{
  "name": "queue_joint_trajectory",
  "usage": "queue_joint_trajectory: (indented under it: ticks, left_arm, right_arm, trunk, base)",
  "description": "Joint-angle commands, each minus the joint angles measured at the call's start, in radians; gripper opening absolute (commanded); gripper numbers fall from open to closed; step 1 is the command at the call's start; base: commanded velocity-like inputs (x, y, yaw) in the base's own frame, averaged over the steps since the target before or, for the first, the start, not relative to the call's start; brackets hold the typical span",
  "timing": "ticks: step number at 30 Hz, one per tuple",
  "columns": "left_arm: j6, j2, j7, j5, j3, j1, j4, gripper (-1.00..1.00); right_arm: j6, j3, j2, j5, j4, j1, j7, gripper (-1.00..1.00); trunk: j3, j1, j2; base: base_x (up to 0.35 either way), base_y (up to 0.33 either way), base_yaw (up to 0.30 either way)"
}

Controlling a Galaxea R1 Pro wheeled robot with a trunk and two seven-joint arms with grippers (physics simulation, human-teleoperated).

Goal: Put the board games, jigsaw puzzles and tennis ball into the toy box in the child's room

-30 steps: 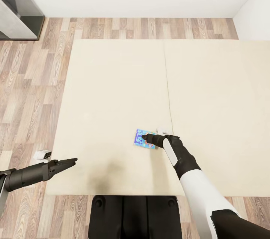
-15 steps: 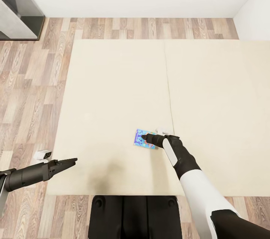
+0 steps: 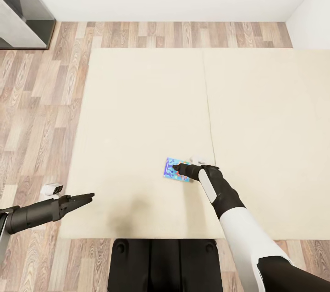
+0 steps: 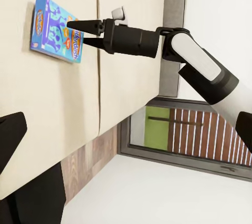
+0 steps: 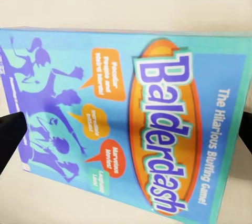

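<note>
Item one — board game (image 3: 174, 169), a flat blue box lettered "Balderdash", lying flat on the beige bed (image 3: 137, 113) near the mattress seam. Item two — my right claw (image 3: 176, 169), poised over that box; from the left wrist camera I see its two fingers parted, one to each side of the box's edge, nothing gripped. Item three — my left claw (image 3: 89, 197), hanging at the bed's near left edge above the plank floor (image 3: 32, 100), well apart from the box; open or clenched, I cannot tell.
</note>
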Motion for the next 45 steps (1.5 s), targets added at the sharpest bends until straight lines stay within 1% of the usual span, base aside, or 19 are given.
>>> queue_joint_trajectory:
  ticks: [1,16,20,26,45]
  left_arm:
    - [0.011,0.0,-0.004,-0.001,0.0,0.0,0.0,1.0]
    - [0.011,0.0,-0.004,-0.001,0.0,0.0,0.0,1.0]
    - [0.011,0.0,-0.004,-0.001,0.0,0.0,0.0,1.0]
    - [0.011,0.0,-0.004,-0.001,0.0,0.0,0.0,1.0]
    - [0.011,0.0,-0.004,-0.001,0.0,0.0,0.0,1.0]
  right_arm:
    - [0.005,0.0,0.0,0.001,-0.001,0.0,0.001,1.0]
    - [0.001,0.0,0.0,0.001,-0.001,0.0,0.001,1.0]
    - [0.001,0.0,0.001,0.001,-0.001,0.0,0.001,1.0]
    - [0.002,0.0,0.001,0.002,-0.001,0.0,0.001,1.0]
    - [0.002,0.0,0.001,0.002,-0.001,0.0,0.001,1.0]
  trunk:
    - [-0.001,0.001,-0.002]
    - [-0.001,0.001,-0.002]
    - [-0.001,0.001,-0.002]
    - [-0.001,0.001,-0.002]
    - [-0.001,0.001,-0.002]
  base:
    - [0.0,0.113,0.0]
    - [0.0,0.041,0.001]
    - [0.0,0.047,0.09]
    - [0.0,0.009,0.076]
    - [0.0,0.0,0.002]
